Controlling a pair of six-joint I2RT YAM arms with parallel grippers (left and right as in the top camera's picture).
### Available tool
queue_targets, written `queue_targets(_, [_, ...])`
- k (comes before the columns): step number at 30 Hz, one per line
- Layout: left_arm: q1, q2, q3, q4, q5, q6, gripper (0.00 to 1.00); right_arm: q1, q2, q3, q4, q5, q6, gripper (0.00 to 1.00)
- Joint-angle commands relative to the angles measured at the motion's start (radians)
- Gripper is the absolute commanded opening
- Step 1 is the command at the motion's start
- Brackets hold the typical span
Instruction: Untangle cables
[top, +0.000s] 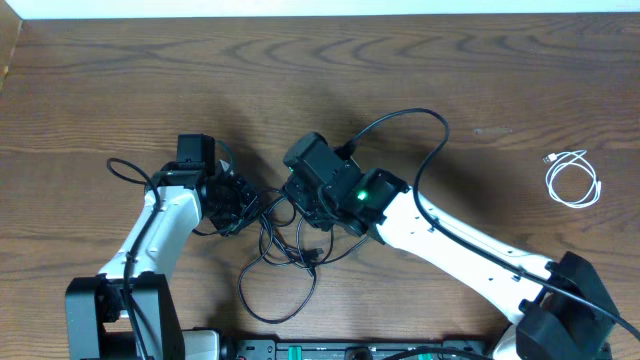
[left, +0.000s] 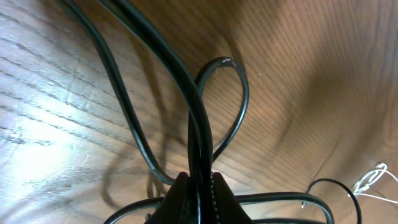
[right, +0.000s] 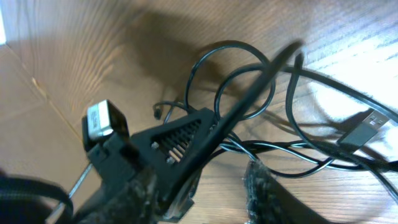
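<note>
Wood tabletop (top: 400, 60), brown. Black cables (top: 285, 250): one tangle, loops lying beneath and between both sets of jaws. Left gripper (top: 238, 205): jaws clamped on one strand of the black cables, a loop just ahead of them. Right gripper (top: 303, 212): jaws apart, a strand slanting across one finger. White cable (top: 573, 178): coiled, well apart beyond the right jaws

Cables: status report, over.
Left gripper shut on black cable. Right gripper open, down in the tangle, knot not freed. White cable coiled apart, right side.
</note>
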Motion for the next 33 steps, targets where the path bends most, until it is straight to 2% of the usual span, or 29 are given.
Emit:
queue_targets(1, [0.003, -0.007, 0.010, 0.001, 0.037, 0.010, 0.08, 0.006, 0.016, -0.002, 0.002, 0.029, 0.023, 0.35])
queue_targets(3, [0.003, -0.007, 0.010, 0.002, 0.037, 0.010, 0.08, 0.006, 0.016, -0.002, 0.001, 0.038, 0.005, 0.25])
queue_targets(4, [0.003, -0.007, 0.010, 0.004, 0.036, 0.010, 0.08, 0.006, 0.016, -0.002, 0.002, 0.038, -0.010, 0.24])
queue_targets(5, [0.003, -0.007, 0.010, 0.005, 0.036, 0.010, 0.08, 0.006, 0.016, -0.002, 0.003, 0.037, -0.023, 0.25])
queue_targets(7, [0.003, -0.007, 0.010, 0.005, 0.036, 0.010, 0.08, 0.006, 0.016, -0.002, 0.002, 0.034, -0.026, 0.35])
queue_targets(21, [0.003, -0.007, 0.010, 0.005, 0.049, 0.010, 0.08, 0.006, 0.016, -0.002, 0.049, 0.093, -0.021, 0.27])
queue_targets(22, [0.003, -0.007, 0.010, 0.005, 0.051, 0.010, 0.08, 0.006, 0.016, -0.002, 0.050, 0.099, -0.021, 0.25])
queue_targets(23, [0.003, -0.007, 0.010, 0.005, 0.059, 0.010, 0.08, 0.006, 0.016, -0.002, 0.049, 0.106, -0.023, 0.10])
queue_targets(24, [0.003, -0.007, 0.010, 0.005, 0.068, 0.010, 0.08, 0.006, 0.016, -0.002, 0.047, 0.106, -0.023, 0.01])
queue_targets(28, [0.003, -0.007, 0.010, 0.005, 0.074, 0.010, 0.08, 0.006, 0.016, -0.002, 0.047, 0.146, -0.129, 0.01])
queue_targets(33, [0.003, -0.007, 0.010, 0.010, 0.063, 0.014, 0.08, 0.005, 0.014, -0.001, 0.048, 0.153, -0.344, 0.01])
